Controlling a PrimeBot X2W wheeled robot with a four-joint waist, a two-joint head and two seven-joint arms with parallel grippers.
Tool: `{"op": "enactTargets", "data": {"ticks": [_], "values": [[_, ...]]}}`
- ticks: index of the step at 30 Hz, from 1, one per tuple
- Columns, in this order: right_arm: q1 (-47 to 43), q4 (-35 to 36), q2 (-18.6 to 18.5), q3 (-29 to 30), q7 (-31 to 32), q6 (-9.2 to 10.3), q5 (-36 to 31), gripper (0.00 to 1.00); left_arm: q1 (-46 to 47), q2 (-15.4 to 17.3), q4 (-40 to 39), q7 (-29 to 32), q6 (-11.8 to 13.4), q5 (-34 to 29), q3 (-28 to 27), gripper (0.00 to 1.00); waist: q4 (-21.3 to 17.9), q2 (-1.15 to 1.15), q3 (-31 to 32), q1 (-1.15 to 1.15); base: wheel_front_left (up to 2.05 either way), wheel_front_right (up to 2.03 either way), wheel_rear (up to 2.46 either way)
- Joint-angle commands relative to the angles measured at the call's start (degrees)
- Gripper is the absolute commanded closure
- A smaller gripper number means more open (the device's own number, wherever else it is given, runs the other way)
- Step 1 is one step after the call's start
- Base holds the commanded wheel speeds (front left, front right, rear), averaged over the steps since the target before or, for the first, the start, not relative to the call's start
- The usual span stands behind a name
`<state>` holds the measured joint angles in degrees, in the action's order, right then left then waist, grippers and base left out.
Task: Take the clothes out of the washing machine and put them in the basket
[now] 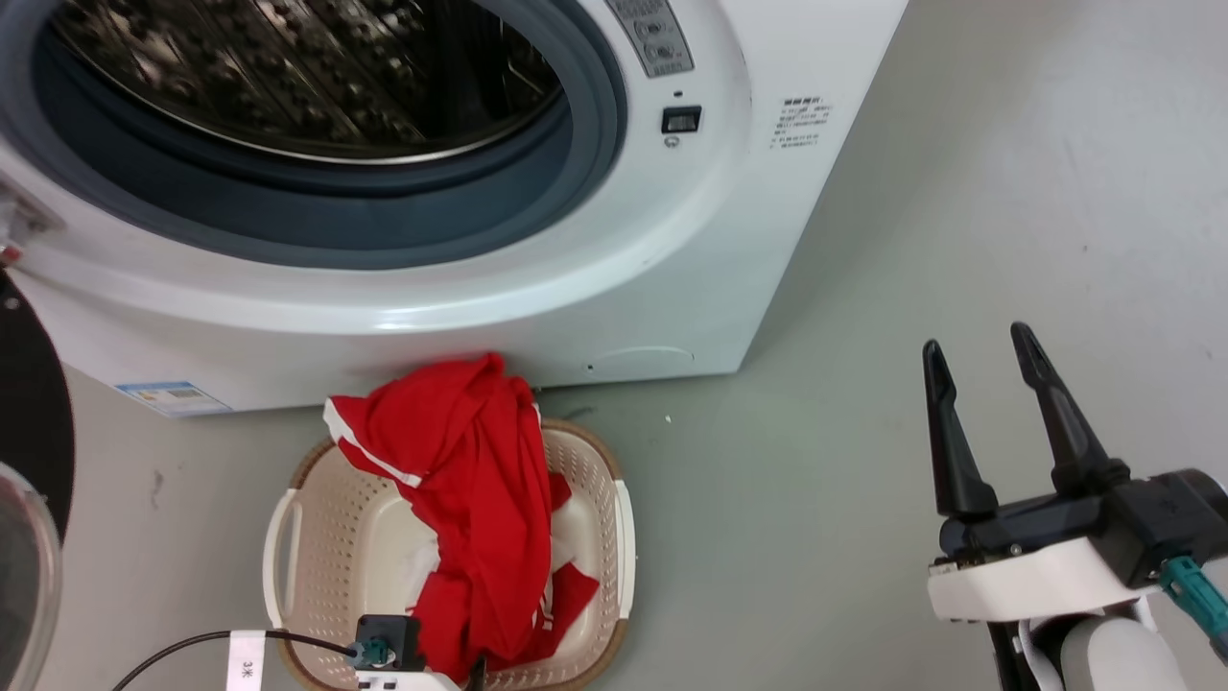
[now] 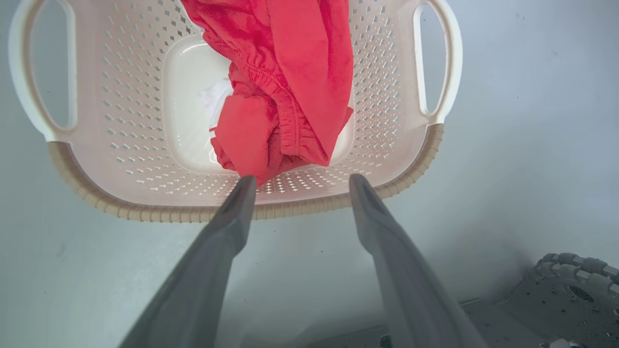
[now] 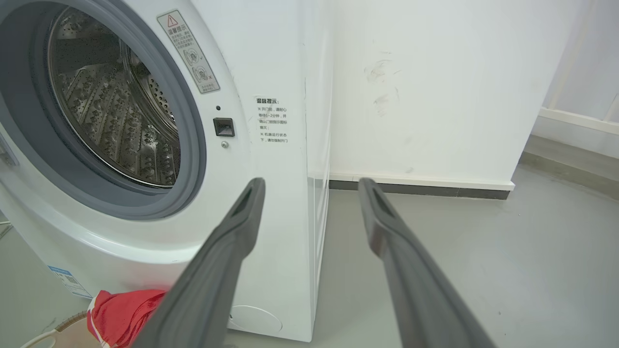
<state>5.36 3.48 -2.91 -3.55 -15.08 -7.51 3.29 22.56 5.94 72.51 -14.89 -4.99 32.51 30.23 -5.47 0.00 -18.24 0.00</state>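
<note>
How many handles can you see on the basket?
2. In the head view, one handle is on the basket's left side, the other handle on its right. The clothes cover part of the far rim, so something there may be hidden.

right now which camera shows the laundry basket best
Left wrist view: the basket is close, both handles and perforated walls clear. Head view has it draped with red clothes; right wrist view catches a rim sliver.
</note>
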Motion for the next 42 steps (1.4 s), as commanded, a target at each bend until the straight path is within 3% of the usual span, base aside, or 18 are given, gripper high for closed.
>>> {"op": "enactTargets", "data": {"ticks": [1,12,20,30,42], "values": [[-1.1,-0.2,0.1,0.1,-0.1,0.04,-0.3,0.0,-1.1,0.4,-1.5,-0.3,0.5,-0.2,-0.5,0.0,1.3,0.0,3.2,0.0,0.0,0.0,0.0],[-4.8,-1.2,0.1,0.1,-0.1,0.04,-0.3,0.0,-8.2,2.7,-20.1,-0.3,4.5,-6.4,-8.1,0.0,2.8,0.0,8.9,0.0,0.0,0.0,0.0],[-7.2,-1.4,0.1,0.8,-0.1,0.04,-0.4,0.0,-13.7,2.5,-35.8,-0.3,6.2,-13.8,-16.5,0.0,3.8,0.0,11.8,0.0,0.0,0.0,0.0],[-9.0,-1.8,0.1,1.3,-0.1,0.04,-0.3,0.0,-20.6,-1.0,-58.6,-0.3,5.4,-23.9,-26.5,0.0,5.2,0.0,14.4,0.0,0.0,0.0,0.0],[-10.4,-1.7,0.1,2.1,-0.1,0.04,0.1,0.0,-25.5,-2.8,-72.0,-0.3,5.9,-28.4,-29.9,0.0,5.3,0.0,16.6,0.0,0.0,0.0,0.0]]}}
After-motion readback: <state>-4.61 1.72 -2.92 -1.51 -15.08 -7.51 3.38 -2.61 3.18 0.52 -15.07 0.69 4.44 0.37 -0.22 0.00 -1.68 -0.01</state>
